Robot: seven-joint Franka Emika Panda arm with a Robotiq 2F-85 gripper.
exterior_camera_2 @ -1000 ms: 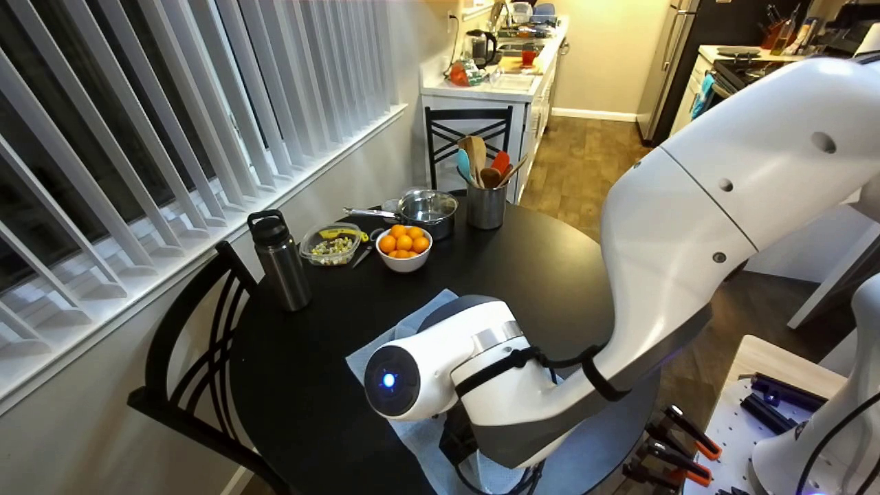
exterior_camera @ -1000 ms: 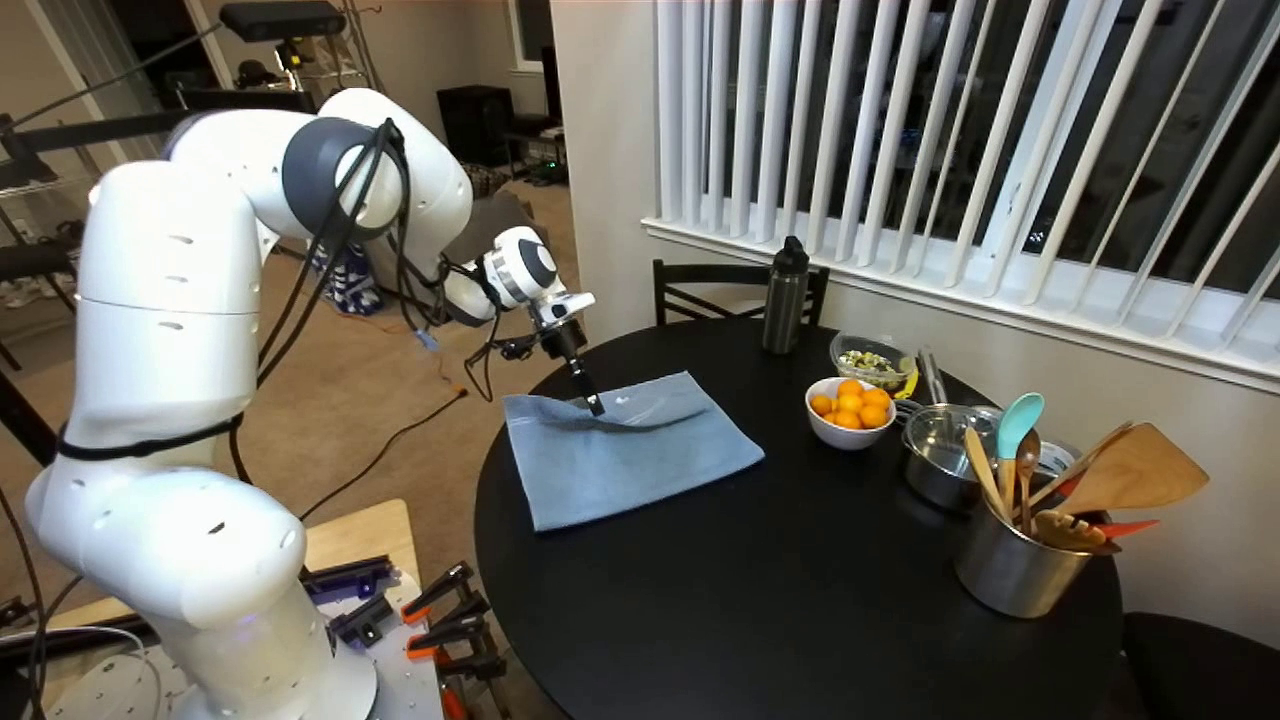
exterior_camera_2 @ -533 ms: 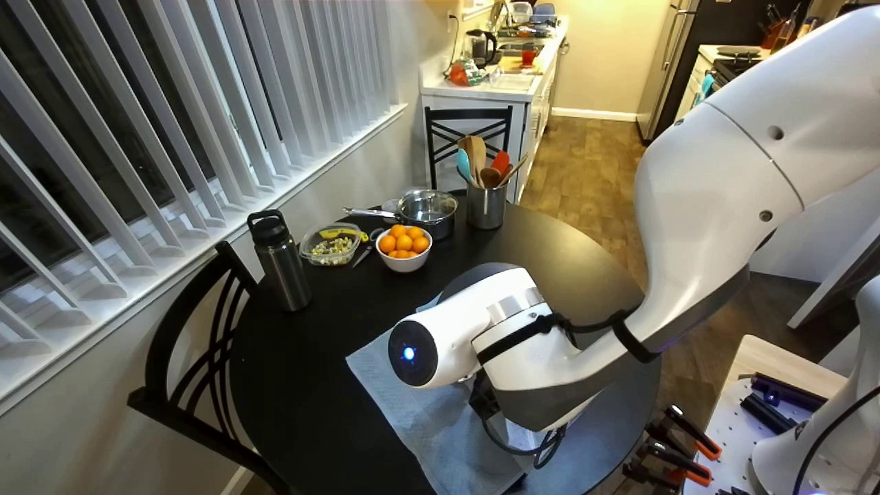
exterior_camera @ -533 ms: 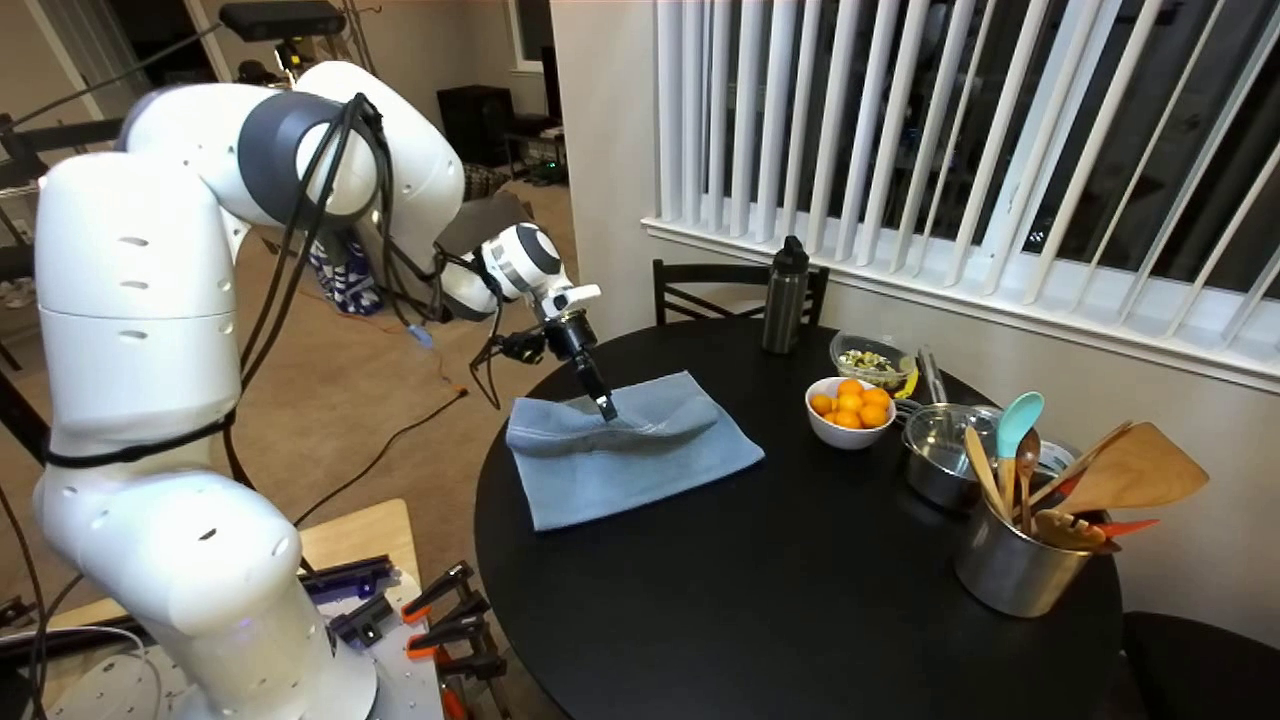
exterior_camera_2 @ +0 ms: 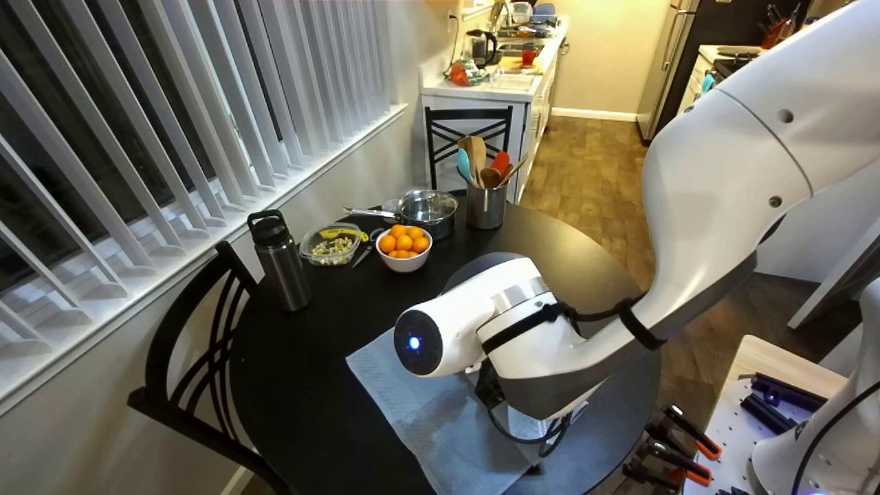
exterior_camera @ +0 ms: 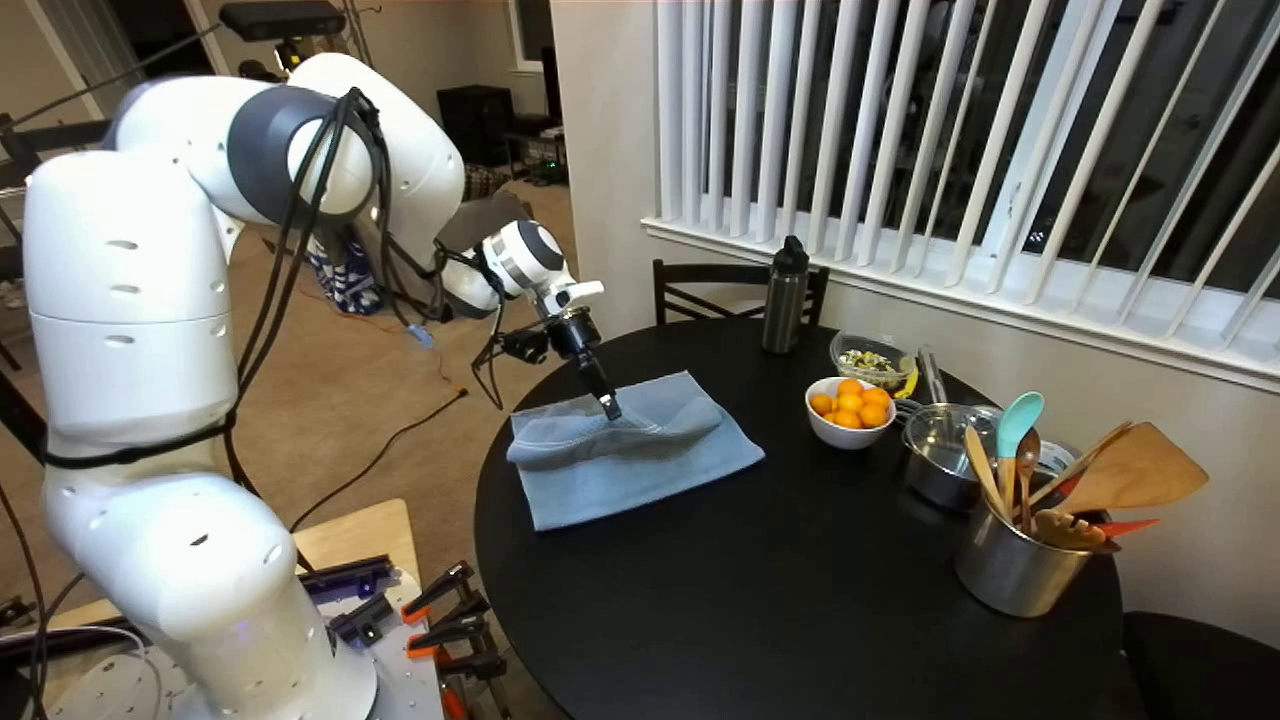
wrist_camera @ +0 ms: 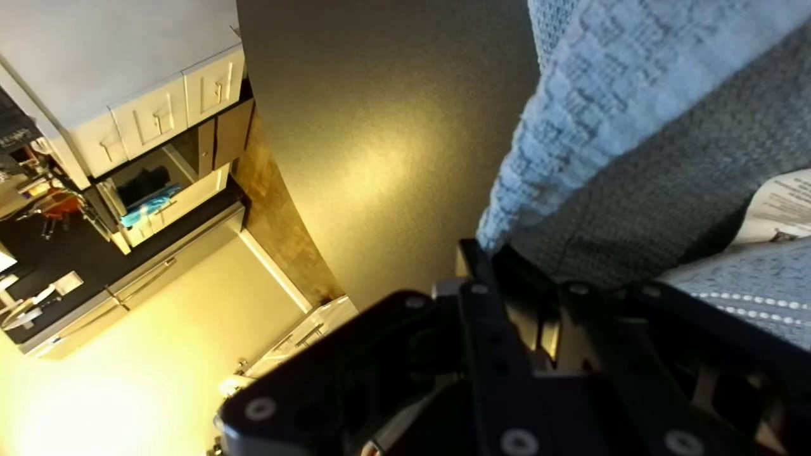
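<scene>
Gripper (wrist_camera: 489,249): jaws closed, edge of blue cloth (exterior_camera: 640,470) pinched at the tips | Cloth location: raised part at the gripper, remainder beneath on black table (exterior_camera: 780,600) | Risk: pinch appears shallow; drag or snagging could slip it free.

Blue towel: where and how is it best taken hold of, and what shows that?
Probably by the raised ridge of the blue towel, pinched from above, as the gripper does now: there the cloth stands up with both faces exposed, while elsewhere it lies mostly flat on the round black table.
</scene>
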